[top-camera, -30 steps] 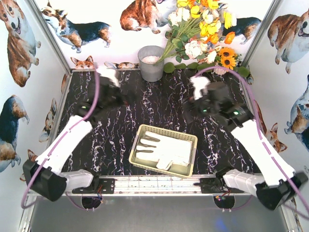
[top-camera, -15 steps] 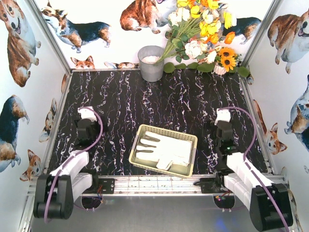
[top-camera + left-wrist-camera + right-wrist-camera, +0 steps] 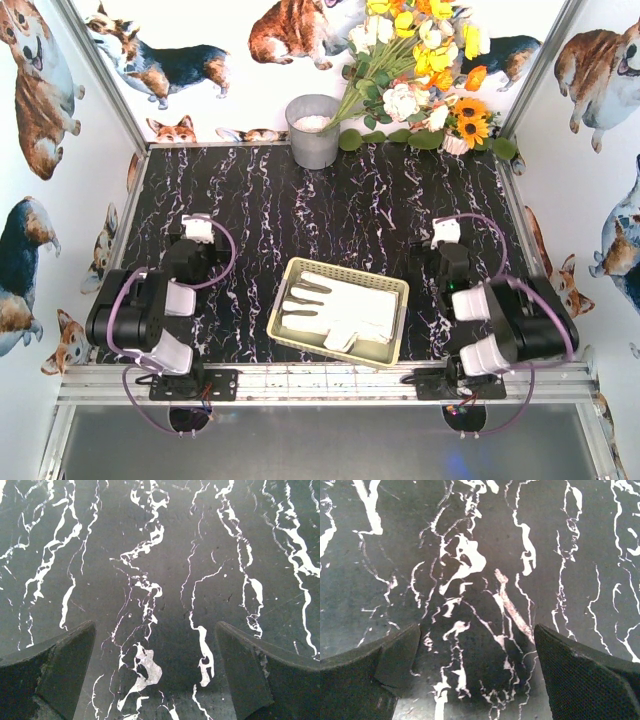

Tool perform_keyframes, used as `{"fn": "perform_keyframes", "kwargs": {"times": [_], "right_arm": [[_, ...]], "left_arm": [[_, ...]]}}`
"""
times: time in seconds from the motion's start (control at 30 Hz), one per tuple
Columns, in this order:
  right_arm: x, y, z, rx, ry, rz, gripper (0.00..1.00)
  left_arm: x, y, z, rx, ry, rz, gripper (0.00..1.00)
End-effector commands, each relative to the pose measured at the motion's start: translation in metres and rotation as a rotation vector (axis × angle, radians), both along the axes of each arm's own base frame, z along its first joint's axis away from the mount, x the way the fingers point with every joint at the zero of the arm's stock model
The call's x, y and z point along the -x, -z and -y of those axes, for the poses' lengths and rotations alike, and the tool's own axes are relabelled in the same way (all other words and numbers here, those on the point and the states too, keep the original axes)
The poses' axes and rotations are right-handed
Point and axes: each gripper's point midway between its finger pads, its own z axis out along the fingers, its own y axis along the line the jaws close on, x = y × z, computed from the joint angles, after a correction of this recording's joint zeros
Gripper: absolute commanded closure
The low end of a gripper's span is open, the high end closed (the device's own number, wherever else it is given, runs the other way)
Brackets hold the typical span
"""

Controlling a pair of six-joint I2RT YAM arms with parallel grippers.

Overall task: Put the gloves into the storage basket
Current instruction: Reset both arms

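Note:
The pale yellow storage basket (image 3: 346,269) sits on the black marble table at the near centre. Several white gloves (image 3: 345,308) lie inside it, piled flat. I see no gloves on the table outside the basket. My left gripper (image 3: 189,254) is folded back left of the basket, and in the left wrist view (image 3: 155,630) it is open and empty just above bare marble. My right gripper (image 3: 449,258) is folded back right of the basket, and in the right wrist view (image 3: 477,630) it is open and empty over marble.
A grey metal bucket (image 3: 313,130) stands at the back centre, with a bunch of artificial flowers (image 3: 420,70) to its right. Corgi-print walls close in the left, right and back. An aluminium rail (image 3: 320,383) runs along the near edge.
Both arms have drawn back from the far half of the table and folded down near their bases, on either side of the basket. The basket and gloves have not moved.

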Motion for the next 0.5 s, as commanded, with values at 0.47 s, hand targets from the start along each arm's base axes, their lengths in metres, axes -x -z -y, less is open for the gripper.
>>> {"fn": "perform_keyframes", "kwargs": {"times": [0.47], "right_arm": [[-0.0396, -0.0420, 0.0106, -0.086, 0.003, 0.141, 0.00]], "left_arm": [[-0.0210, -0.0345, -0.0236, -0.006, -0.152, 0.121, 0.00]]}}
